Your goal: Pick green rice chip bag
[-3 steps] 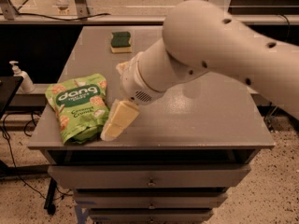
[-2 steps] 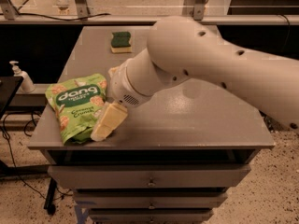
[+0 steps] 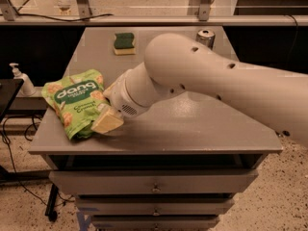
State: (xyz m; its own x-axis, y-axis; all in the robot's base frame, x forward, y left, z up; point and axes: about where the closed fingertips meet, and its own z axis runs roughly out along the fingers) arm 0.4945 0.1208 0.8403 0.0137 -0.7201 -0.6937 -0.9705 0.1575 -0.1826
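The green rice chip bag (image 3: 75, 101) lies flat near the front left corner of the grey table (image 3: 192, 129), its white "dang" lettering facing up. My gripper (image 3: 106, 121) reaches in from the right and sits low at the bag's right lower edge, with a cream finger (image 3: 108, 122) touching or overlapping the bag. The big white arm hides the rest of the gripper.
A dark-green-and-yellow sponge (image 3: 124, 43) lies at the table's back left. A metal can (image 3: 206, 37) stands at the back, partly behind my arm. A soap pump bottle (image 3: 23, 80) stands off the table to the left. Drawers run below the table's front edge.
My arm has swung further left and lower, bringing the gripper from beside the bag onto its right lower edge. The bag has shifted slightly back and left.
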